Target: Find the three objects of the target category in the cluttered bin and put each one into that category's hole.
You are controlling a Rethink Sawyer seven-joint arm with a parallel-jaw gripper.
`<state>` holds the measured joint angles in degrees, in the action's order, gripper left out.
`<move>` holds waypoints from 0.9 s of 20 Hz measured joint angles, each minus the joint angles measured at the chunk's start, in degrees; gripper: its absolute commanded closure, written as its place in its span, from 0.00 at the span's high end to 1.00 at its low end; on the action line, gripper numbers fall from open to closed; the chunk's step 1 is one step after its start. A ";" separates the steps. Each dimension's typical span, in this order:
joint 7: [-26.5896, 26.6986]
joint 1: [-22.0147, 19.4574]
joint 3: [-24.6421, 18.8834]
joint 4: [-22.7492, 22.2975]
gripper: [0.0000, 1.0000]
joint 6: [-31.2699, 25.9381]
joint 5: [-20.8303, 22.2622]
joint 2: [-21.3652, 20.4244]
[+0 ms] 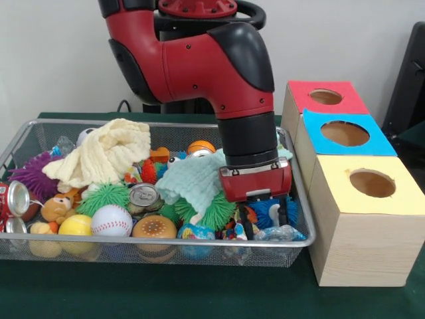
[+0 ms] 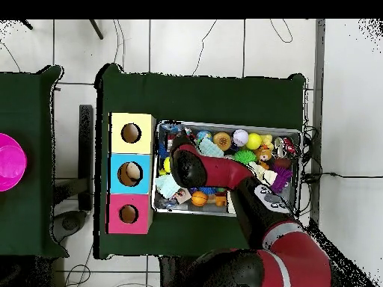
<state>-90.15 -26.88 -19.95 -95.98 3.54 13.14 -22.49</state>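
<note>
The cluttered bin [image 1: 166,244], a silver wire mesh basket, lies on the green table and is full of toys; it also shows in the overhead view [image 2: 224,125]. My gripper [image 1: 268,207] reaches down into its right end, low among the toys, against a blue spiky ball [image 1: 287,211] and beside a mint cloth [image 1: 192,179]. In the overhead view my arm hides the gripper. The red-topped box with its hole [image 1: 325,97] stands farthest back of three boxes to the right of the bin; its hole also shows in the overhead view [image 2: 129,214].
A blue-topped box [image 1: 344,133] and a yellow-topped box [image 1: 372,183] stand in front of the red one. In the bin lie a cream cloth [image 1: 103,156], a baseball [image 1: 111,220], a yellow ball [image 1: 76,226], a green spiky ball [image 1: 103,196], a can [image 1: 143,195] and a burger toy [image 1: 154,227].
</note>
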 measured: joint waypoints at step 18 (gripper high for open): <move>0.00 1.13 1.54 -1.31 1.00 6.65 3.23 -0.18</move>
<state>-90.15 -25.75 -18.41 -97.29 10.19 16.37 -22.67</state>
